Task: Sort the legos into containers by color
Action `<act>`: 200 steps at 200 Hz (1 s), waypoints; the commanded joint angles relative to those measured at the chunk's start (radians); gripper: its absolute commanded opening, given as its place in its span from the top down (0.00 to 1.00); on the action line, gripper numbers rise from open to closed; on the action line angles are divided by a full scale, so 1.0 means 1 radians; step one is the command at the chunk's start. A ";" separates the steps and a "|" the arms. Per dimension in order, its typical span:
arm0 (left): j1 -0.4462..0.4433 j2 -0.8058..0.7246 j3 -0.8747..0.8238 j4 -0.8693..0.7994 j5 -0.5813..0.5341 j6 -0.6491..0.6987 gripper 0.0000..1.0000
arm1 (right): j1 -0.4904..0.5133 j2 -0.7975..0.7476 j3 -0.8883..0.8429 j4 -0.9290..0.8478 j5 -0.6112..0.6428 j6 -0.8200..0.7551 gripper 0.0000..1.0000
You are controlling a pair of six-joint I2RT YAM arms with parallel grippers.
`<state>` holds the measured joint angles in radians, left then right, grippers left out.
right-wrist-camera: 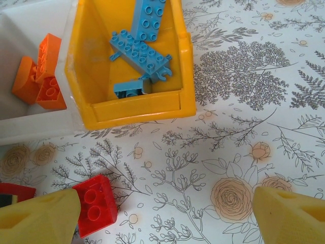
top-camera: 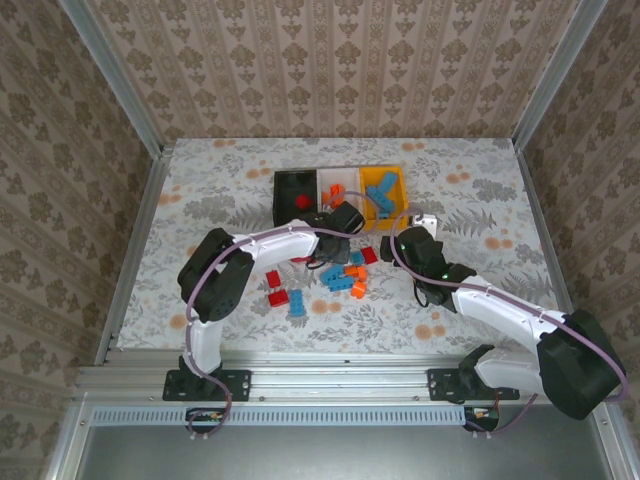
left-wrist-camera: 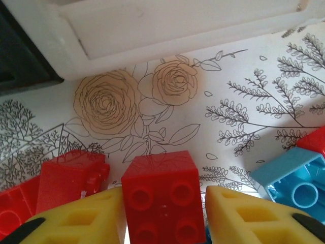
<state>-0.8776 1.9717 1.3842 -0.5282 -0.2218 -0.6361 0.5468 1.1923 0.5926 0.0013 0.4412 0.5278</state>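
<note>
From above, the containers [top-camera: 329, 181] sit toward the table's [top-camera: 480, 300] far edge, and loose legos [top-camera: 343, 278] are scattered mid-table on the near side of them.

In the left wrist view, the left gripper [left-wrist-camera: 163, 195] is spread around a red brick [left-wrist-camera: 161, 173], jaws not yet pinched, so I'm at the grasp. Next, I judge: close, lift, carry it to the black bin [left-wrist-camera: 20, 61].

In the right wrist view, the right gripper [right-wrist-camera: 166, 203] hangs wide apart and empty. Another red brick [right-wrist-camera: 96, 203] lies by one finger, near the yellow bin [right-wrist-camera: 137, 109].
</note>
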 commanded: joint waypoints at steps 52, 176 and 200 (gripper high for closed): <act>-0.016 -0.025 0.048 -0.041 -0.051 0.033 0.78 | -0.005 -0.021 0.006 0.003 -0.001 -0.003 0.11; 0.304 -0.006 0.345 -0.160 -0.017 0.322 0.77 | -0.005 0.055 0.033 0.001 -0.003 0.000 0.13; 0.335 0.077 0.423 -0.167 -0.012 0.331 0.75 | -0.005 0.081 0.046 -0.009 -0.004 -0.001 0.13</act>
<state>-0.5610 1.9678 1.7481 -0.6144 -0.2764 -0.3534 0.5468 1.2484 0.5964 0.0006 0.4408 0.5282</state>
